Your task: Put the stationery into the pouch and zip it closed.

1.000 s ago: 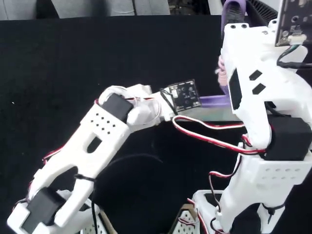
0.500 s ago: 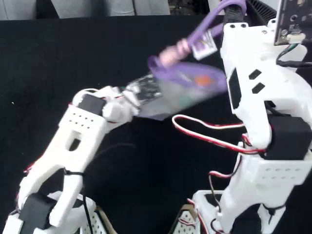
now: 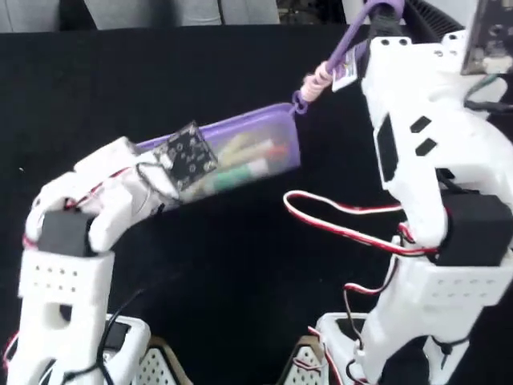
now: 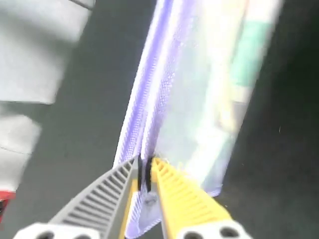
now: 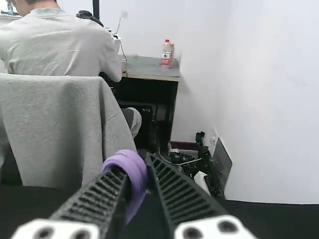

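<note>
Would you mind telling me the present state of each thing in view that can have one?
left hand: shut on one end of the pouch.
right hand: shut on the strap.
pouch: held up and tilted between both hands.
strap: pulled taut from the pouch's far end.
stationery: inside the pouch.
zip: cannot tell whether it is fully closed.
</note>
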Controlling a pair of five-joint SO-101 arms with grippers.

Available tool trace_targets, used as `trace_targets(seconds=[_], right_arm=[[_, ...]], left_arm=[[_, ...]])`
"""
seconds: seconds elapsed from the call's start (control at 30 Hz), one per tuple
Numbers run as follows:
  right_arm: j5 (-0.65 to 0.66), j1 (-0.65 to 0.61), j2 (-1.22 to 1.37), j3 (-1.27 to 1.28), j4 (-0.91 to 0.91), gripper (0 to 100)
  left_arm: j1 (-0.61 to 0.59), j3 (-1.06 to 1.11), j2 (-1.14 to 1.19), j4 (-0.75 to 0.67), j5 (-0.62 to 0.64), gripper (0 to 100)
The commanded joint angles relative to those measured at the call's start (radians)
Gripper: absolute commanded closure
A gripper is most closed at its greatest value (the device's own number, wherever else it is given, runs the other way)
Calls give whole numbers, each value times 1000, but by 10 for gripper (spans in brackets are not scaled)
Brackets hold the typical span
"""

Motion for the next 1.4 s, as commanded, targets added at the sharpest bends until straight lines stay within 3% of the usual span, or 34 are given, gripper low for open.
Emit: trace_targets(seconds=[0.0,0.2,0.63,0.93,1.13,1.37], right_arm=[[-2,-60,-25,-16,-2,988],[0,-153,-25,19,-2,988],[0,-152,-25,30,-2,988],[0,-152,-25,31,-2,988],[0,-152,-25,31,-2,988],[0,-150,-25,31,-2,988]], left_arm=[[-61,16,-124,107,-95,971],[-154,110,-198,244,-173,971],[-145,348,-334,92,-181,963],[-143,344,-427,118,-176,661],[-134,343,-531,109,-183,654],[-142,277,-577,-8,-180,654]])
